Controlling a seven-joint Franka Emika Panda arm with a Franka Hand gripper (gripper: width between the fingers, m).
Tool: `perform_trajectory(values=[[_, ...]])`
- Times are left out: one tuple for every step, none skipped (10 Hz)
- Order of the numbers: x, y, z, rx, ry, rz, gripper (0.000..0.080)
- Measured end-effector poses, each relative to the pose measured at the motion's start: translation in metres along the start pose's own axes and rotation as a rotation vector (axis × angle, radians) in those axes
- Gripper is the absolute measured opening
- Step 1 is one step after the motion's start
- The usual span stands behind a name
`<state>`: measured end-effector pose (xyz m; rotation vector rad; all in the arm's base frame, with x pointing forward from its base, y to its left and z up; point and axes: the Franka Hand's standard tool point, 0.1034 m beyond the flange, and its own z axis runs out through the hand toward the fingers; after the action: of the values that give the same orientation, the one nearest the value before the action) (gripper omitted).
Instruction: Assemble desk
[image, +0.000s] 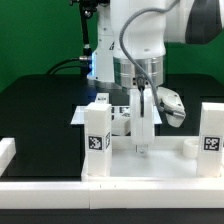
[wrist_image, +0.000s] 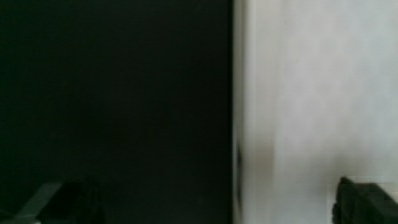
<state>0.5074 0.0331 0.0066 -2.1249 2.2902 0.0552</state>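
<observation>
The desk looked partly built. Its tabletop (image: 170, 162) lay flat on the black table (image: 30, 110), close behind the low white border wall (image: 100, 188). Two tagged legs stood upright at its near corners, one on the exterior view's left (image: 97, 138) and one on the exterior view's right (image: 210, 138). Whether either was turned fully home could not be told. A third tagged leg (image: 121, 122) stood farther back, partly hidden by the arm, and a smaller white piece (image: 172, 105) beside the wrist was probably the fourth leg, though it was too foreshortened to be sure. I judged about half the job done, with the rear legs left to seat and tighten. The hand (image: 144, 148) hung low over the far edge of the tabletop, pointing straight down. In the wrist view its fingertips (wrist_image: 54, 203) sat far out at either side, so the hand was spread wide. A white surface filled half the gap between them, but nothing appeared clamped. What looked like the marker board (image: 82, 115) lay flat behind the left leg. The upright front legs stood well clear of the hand, nearer the camera, and the border wall closed off the near side.
</observation>
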Motion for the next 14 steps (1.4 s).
perform_trajectory(values=[[-0.005,0.000,0.001,-0.001,0.003,0.003,0.0649],[-0.004,0.000,0.001,0.000,0.003,-0.008,0.0649],[-0.004,0.000,0.001,0.000,0.003,-0.008,0.0545],[-0.004,0.000,0.002,-0.001,0.003,-0.009,0.0545],[-0.004,0.000,0.002,-0.001,0.003,-0.009,0.0368],[-0.004,0.000,0.002,-0.001,0.003,-0.009,0.0368],[-0.004,0.000,0.002,-0.001,0.003,-0.009,0.0153],[-0.005,0.000,0.001,0.001,0.003,-0.010,0.0046],[-0.005,-0.004,-0.005,0.010,0.004,-0.033,0.0046],[-0.005,-0.006,-0.013,0.010,0.002,-0.056,0.0046],[-0.006,-0.007,-0.023,0.002,-0.010,-0.061,0.0045],[-0.004,-0.009,-0.035,-0.004,-0.013,-0.114,0.0045],[0.002,-0.006,-0.040,-0.019,-0.021,-0.143,0.0045],[0.007,-0.001,-0.034,-0.028,-0.018,-0.163,0.0045]])
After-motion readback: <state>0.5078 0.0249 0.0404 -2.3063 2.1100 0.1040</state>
